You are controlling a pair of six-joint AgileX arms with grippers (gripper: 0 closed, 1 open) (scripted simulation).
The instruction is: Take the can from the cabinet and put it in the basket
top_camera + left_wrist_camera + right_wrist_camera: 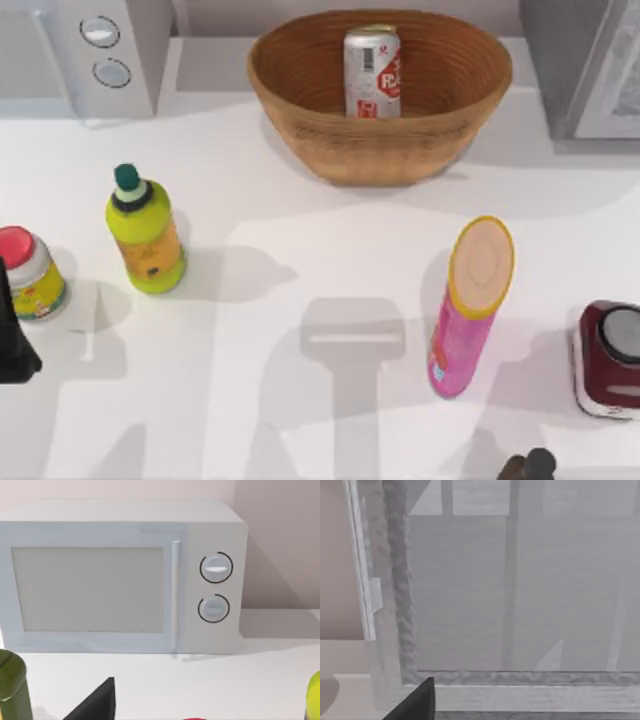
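You see the can (372, 72) standing upright inside the basket (300, 110), at the upper middle of the top view, its red label facing the lower edge of the frame. The basket sits on the white table (300, 300) near the back wall. To its right, at the upper right corner, you find the cabinet (570, 60) with its pale-framed door (615, 85); the right wrist view looks closely at that door's frame (390, 605).

At the upper left corner stands the white microwave (110, 50) with two round knobs, which the left wrist view faces head-on (120, 580). Lower on the left of the top view, you have a green bottle (145, 235) and a small jar with a red lid (30, 275). On the right stand a tall pink tube (470, 310) and a dark red jar (605, 360) at the right edge.

The left gripper (12, 345) sits at the left edge, the right gripper (527, 466) outside the top view. You cannot tell how far either one is open, and neither touches the can.
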